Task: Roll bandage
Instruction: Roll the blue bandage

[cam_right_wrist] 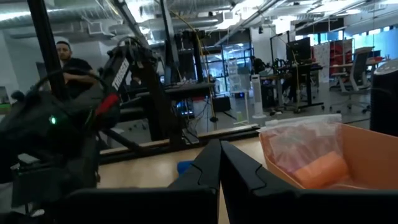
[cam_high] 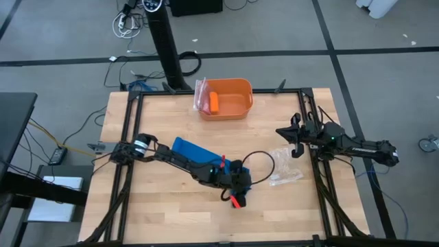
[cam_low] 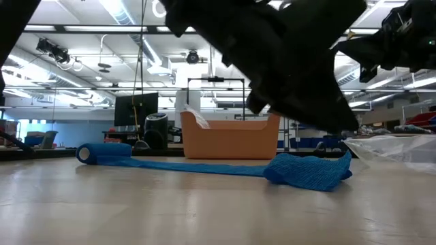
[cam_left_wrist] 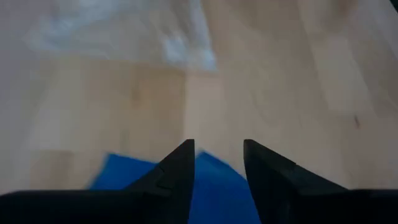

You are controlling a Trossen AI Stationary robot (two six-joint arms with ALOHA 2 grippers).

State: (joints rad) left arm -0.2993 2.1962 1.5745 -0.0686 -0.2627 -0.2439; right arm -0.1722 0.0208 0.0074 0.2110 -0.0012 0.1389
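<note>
Dark fingers of the left gripper (cam_left_wrist: 219, 168) stand apart in the left wrist view, with blue cloth showing in the gap between them and pale wood beyond; nothing is clamped. In the high view this gripper (cam_high: 236, 184) sits just below the centre of the frame, at the end of an arm reaching in from the left edge. The bandage (cam_high: 188, 149) lies partly under that arm as a blue strip running from centre-left toward the gripper. The low view shows its form: a small rolled end (cam_low: 102, 152) at the left of the frame, a flat length across the middle, and a loose bunched end (cam_low: 310, 171) at the right, under the dark bulk of the arm.

The right gripper (cam_right_wrist: 219, 163) has its fingers pressed together on nothing; in the high view it (cam_high: 293, 134) waits at the right of the frame, well apart from the bandage. A clear plastic bag (cam_high: 285, 167) lies between the two grippers, and an orange bin (cam_high: 241, 88) sits at upper centre.

The step in hand appears to be taking up the loose end, with the rolling far from complete. The next move probably calls for lowering the open fingers around the cloth and closing before any turn.
</note>
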